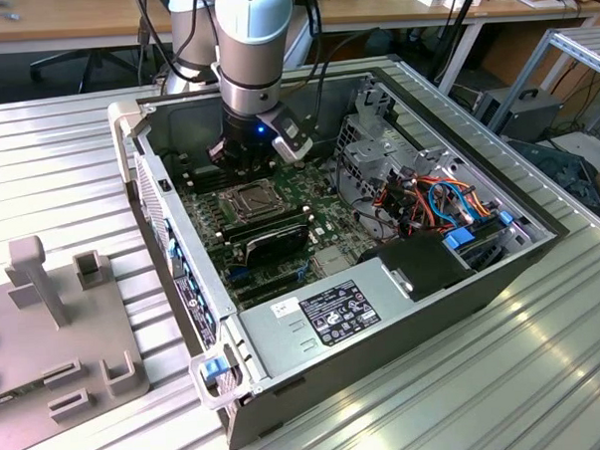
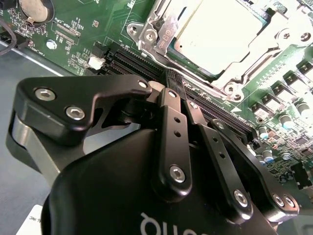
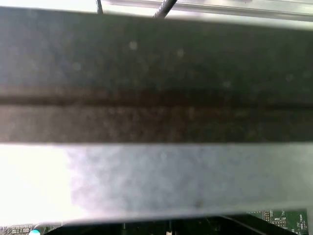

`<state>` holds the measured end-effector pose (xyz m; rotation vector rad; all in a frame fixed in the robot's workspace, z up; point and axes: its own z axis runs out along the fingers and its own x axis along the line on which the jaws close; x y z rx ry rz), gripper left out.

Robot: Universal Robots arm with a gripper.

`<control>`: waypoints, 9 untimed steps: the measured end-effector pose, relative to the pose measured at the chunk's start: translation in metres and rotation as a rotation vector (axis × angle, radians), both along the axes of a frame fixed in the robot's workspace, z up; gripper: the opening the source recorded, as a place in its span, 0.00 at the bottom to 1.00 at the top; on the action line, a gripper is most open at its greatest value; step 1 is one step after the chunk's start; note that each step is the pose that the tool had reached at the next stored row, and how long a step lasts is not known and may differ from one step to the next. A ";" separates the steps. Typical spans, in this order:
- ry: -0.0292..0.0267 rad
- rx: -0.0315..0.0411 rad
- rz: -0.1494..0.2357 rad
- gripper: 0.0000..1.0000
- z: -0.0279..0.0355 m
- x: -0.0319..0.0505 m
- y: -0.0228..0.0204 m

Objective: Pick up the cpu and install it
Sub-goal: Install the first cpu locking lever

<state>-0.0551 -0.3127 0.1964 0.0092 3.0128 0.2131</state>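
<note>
Gripper (image 2: 168,78), black w/ bolted linkage fingers, has its tips drawn together to a thin point and grips nothing I can make out; it hangs low over the green motherboard (image 2: 73,39) inside the open grey PC case (image 1: 403,310). Cpu (image 2: 222,32), flat pale silver-grey square chip, sits in its socket under the hinged metal frame (image 2: 161,34), just beyond the tips, apart from them. Risks, as I judge: tips are close to the black RAM slots (image 2: 132,61) & frame edge, so any sideways drift could scrape slots or snag the frame.
</note>
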 end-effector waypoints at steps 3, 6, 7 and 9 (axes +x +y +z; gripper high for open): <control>0.0001 -0.0001 0.000 0.11 -0.0003 0.0000 0.0000; 0.0000 0.0000 0.000 0.11 -0.0004 0.0000 0.0000; 0.0000 -0.0001 0.000 0.11 -0.0004 0.0000 0.0000; -0.0002 0.0002 0.000 0.11 0.0003 0.0000 0.0000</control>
